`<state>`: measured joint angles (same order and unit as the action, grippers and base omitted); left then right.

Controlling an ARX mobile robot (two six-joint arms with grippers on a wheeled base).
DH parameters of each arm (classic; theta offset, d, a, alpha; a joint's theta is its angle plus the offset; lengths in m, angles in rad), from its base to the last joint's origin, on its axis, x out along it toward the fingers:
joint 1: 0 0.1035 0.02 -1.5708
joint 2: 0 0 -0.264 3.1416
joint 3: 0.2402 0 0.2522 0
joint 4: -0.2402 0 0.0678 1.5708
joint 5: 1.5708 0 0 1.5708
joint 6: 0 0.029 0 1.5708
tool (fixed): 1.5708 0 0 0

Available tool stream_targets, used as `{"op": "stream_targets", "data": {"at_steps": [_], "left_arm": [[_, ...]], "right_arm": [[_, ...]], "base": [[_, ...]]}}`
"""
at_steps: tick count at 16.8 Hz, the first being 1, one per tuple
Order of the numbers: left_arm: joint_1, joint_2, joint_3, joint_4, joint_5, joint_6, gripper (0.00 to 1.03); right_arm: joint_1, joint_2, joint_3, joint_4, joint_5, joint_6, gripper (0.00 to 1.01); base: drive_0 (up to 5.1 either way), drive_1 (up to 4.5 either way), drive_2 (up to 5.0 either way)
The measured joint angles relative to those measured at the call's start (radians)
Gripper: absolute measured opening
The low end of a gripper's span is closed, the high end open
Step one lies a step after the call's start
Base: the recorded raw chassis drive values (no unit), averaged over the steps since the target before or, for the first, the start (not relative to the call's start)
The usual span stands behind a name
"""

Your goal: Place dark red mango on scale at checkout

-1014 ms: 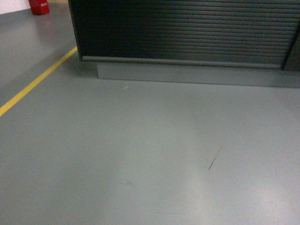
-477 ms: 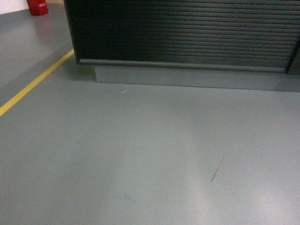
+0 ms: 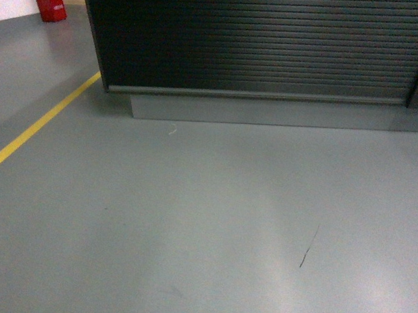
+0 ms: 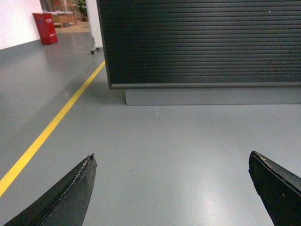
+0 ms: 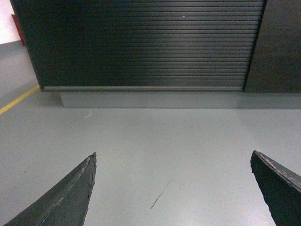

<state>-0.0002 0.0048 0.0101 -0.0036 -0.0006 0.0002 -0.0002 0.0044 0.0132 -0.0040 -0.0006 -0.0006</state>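
The checkout (image 3: 257, 41) fills the top of the head view: a dark ribbed front panel above a grey base plinth (image 3: 265, 112), standing on grey floor (image 3: 193, 218). Only its lower front shows; neither mango nor scale appears in any view. The left wrist view adds a yellow floor line (image 4: 56, 120) running past the counter's left corner toward a red bin (image 4: 45, 28); any lettering on it is too blurred to read. The right wrist view also shows a plain dark panel (image 5: 280, 44) right of the ribbing. The left gripper (image 4: 171, 162) and right gripper (image 5: 173, 160) both hold their fingers spread wide, empty, over bare floor with a thin dark scuff mark (image 3: 309, 247).
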Motion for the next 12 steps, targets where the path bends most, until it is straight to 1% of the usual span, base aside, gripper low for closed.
{"op": "stream_targets", "data": {"at_steps": [12], "left_arm": [[0.000,0.000,0.000,0.000,0.000,0.000,0.98]], "right_arm": [[0.000,0.000,0.000,0.000,0.000,0.000,0.98]], "base": [[0.0,1.84,-1.8]]}}
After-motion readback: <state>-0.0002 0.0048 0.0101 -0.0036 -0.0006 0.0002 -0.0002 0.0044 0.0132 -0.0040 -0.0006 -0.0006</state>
